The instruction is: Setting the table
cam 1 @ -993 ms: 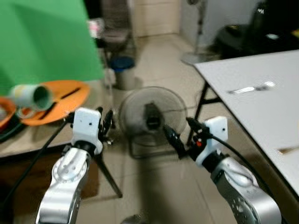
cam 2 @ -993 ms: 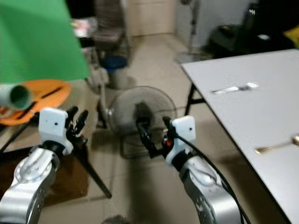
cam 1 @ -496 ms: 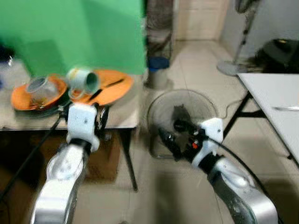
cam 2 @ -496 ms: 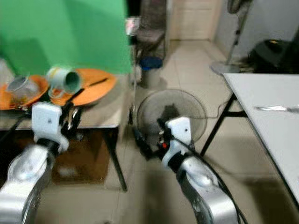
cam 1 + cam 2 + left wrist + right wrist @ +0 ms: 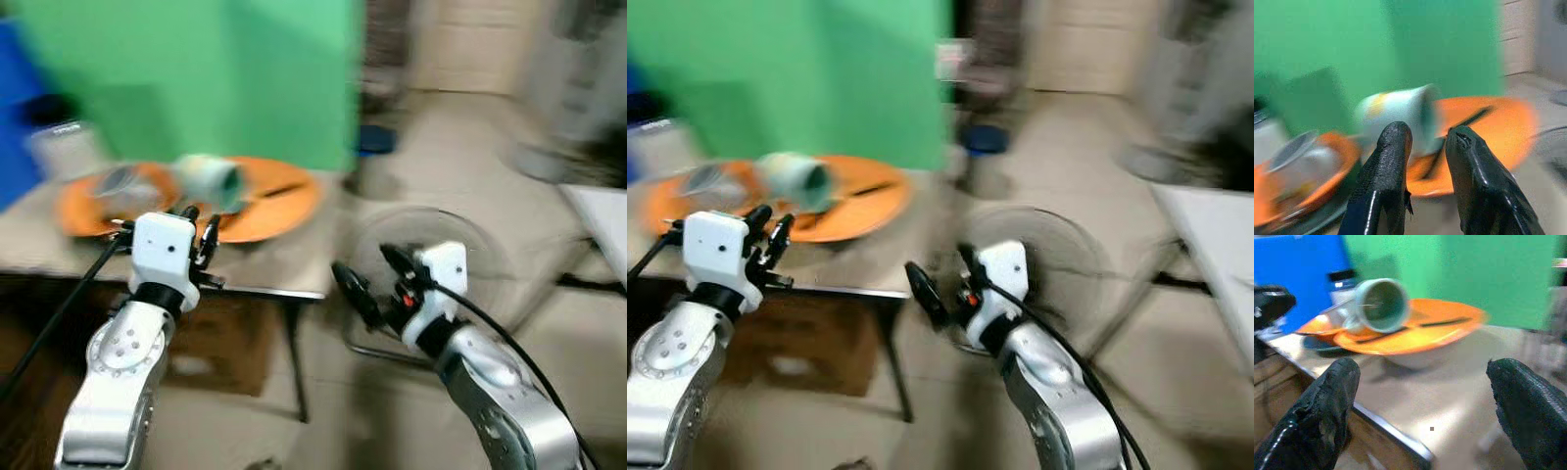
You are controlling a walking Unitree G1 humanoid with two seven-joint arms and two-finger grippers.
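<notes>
A pale green mug (image 5: 211,181) lies on its side on the larger of two orange plates, the one (image 5: 279,201) to the right, with the smaller one (image 5: 83,206) to the left. A black utensil (image 5: 1440,323) rests on the larger plate, and a cup sits on the smaller one. They stand on a low side table (image 5: 284,269). My left gripper (image 5: 199,217) hovers at the table's front edge just short of the mug, fingers a little apart and empty. My right gripper (image 5: 367,274) is wide open over the floor, right of the table.
A green screen (image 5: 196,69) stands behind the side table, with a black-lidded jar (image 5: 59,137) at its back left. A floor fan (image 5: 441,235) stands behind my right gripper. A corner of the white table (image 5: 607,211) shows at the far right. The views are blurred.
The camera has swung left: the side table with plates and mug now sits nearer the centre, and the white table has slid out to the right. Both grippers hold their pose.
</notes>
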